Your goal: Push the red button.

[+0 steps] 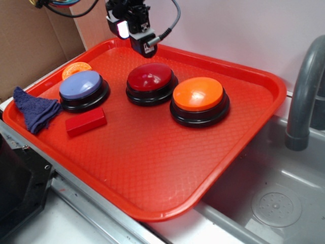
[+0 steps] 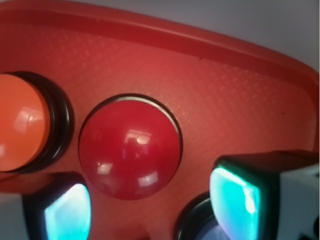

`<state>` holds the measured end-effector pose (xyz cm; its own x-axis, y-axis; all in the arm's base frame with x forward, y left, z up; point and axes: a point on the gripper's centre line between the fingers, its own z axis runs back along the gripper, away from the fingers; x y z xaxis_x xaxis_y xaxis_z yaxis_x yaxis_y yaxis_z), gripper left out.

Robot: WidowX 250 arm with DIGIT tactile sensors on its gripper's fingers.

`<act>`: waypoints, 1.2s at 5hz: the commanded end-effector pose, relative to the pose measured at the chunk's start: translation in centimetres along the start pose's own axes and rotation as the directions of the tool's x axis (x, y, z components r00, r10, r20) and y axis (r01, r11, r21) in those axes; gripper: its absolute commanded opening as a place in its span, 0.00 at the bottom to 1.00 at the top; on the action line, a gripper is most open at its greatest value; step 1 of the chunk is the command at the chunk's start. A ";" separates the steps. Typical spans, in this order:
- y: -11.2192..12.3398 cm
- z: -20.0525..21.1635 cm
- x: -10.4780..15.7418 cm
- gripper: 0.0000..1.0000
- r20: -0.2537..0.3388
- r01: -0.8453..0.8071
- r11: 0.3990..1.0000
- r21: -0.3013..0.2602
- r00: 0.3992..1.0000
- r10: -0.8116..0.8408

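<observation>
The red button (image 1: 151, 77), a glossy dark red dome on a black base, stands in the back middle of the red tray (image 1: 152, 168). My gripper (image 1: 144, 48) hangs above the tray's back edge, just behind and above the button, without touching it. In the wrist view the red button (image 2: 130, 147) fills the middle. My gripper (image 2: 150, 205) is open, and its two glowing pads (image 2: 235, 195) stand wide apart at the lower edge with nothing between them.
An orange-topped button (image 1: 198, 95) sits to the right of the red one and a blue-topped button (image 1: 81, 85) to its left. A flat red block (image 1: 85, 122), a blue cloth (image 1: 35, 109) and an orange disc (image 1: 76, 67) lie at the tray's left. A sink (image 1: 274, 203) and faucet (image 1: 304, 91) are on the right.
</observation>
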<state>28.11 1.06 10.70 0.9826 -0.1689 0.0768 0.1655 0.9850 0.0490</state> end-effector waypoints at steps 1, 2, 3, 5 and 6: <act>0.0 2.6 -0.2 1.00 0.051 -0.037 0.999 -0.028 0.998 0.038; 0.0 3.0 -0.4 1.00 0.055 -0.060 0.998 -0.006 0.997 0.060; -0.1 3.6 -0.6 1.00 0.065 -0.067 0.998 -0.015 0.996 0.068; 0.0 4.4 -1.0 1.00 0.071 -0.087 0.996 -0.012 0.994 0.087; -0.1 4.9 -1.1 1.00 0.077 -0.088 0.996 -0.008 0.993 0.088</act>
<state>26.18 1.07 13.63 0.9930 -0.0853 0.0821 0.0836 0.9962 0.0240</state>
